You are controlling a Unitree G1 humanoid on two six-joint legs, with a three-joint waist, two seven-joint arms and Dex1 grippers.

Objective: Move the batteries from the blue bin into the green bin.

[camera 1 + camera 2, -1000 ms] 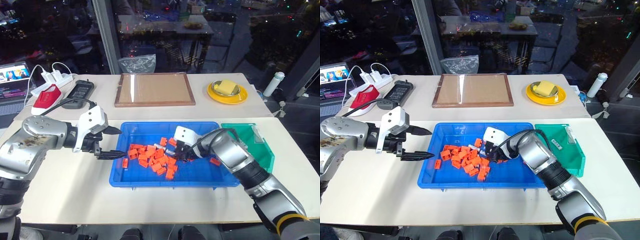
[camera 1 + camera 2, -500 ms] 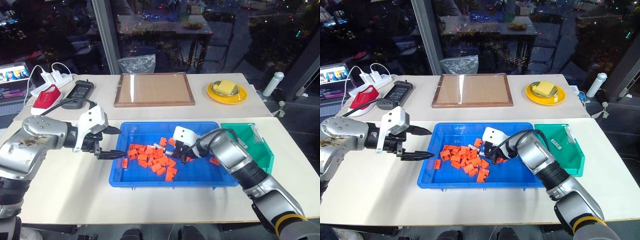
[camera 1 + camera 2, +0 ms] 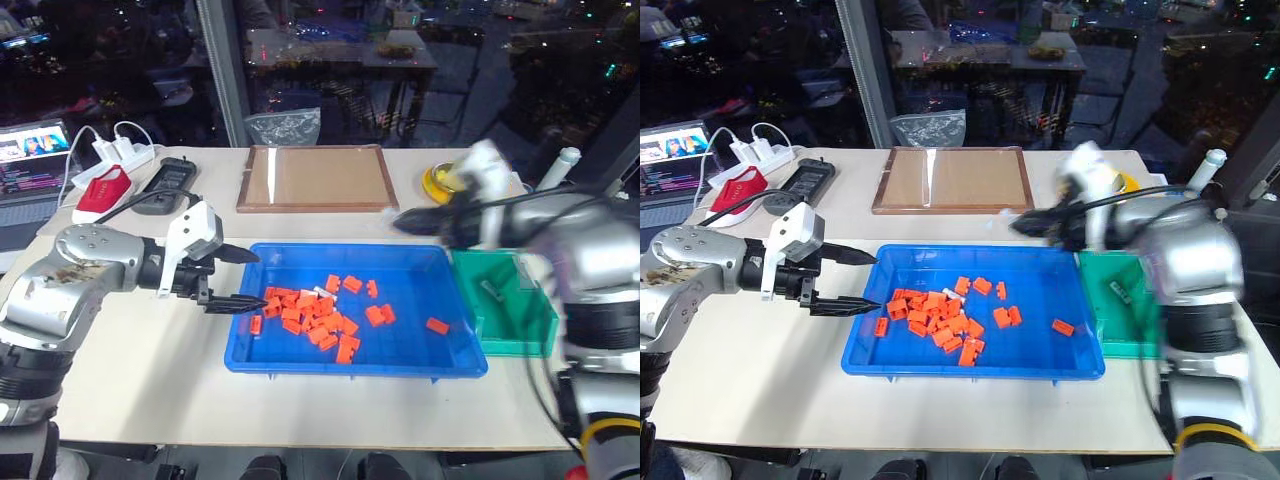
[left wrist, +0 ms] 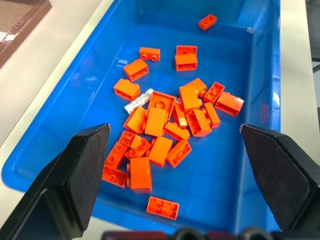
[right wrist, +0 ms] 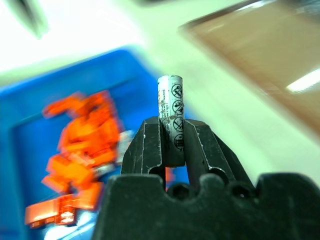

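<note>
Batteries: one stands clamped upright in the right pincer point(image 5: 170, 145), raised above the blue bin's point(image 3: 300, 358) far right corner — near the green bin point(image 3: 505, 335). Another battery point(image 4: 138, 100) lies among orange blocks point(image 4: 155, 122) in the blue bin. Left pincer point(image 3: 245, 279) hovers at the bin's left rim, jaws wide — empty.

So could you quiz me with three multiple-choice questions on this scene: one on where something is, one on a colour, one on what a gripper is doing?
1. Where does the green bin stand?
A. at the blue bin's right end
B. on the wooden board
C. inside the blue bin

2. What colour are the blocks?
A. yellow
B. orange
C. green

3. The right gripper is
A. wide open
B. shut on nothing
C. shut on a battery

Key: 1 A, their rims adjoin; 2 B, bright orange; 3 C, the battery sticks up between its fingers.
</note>
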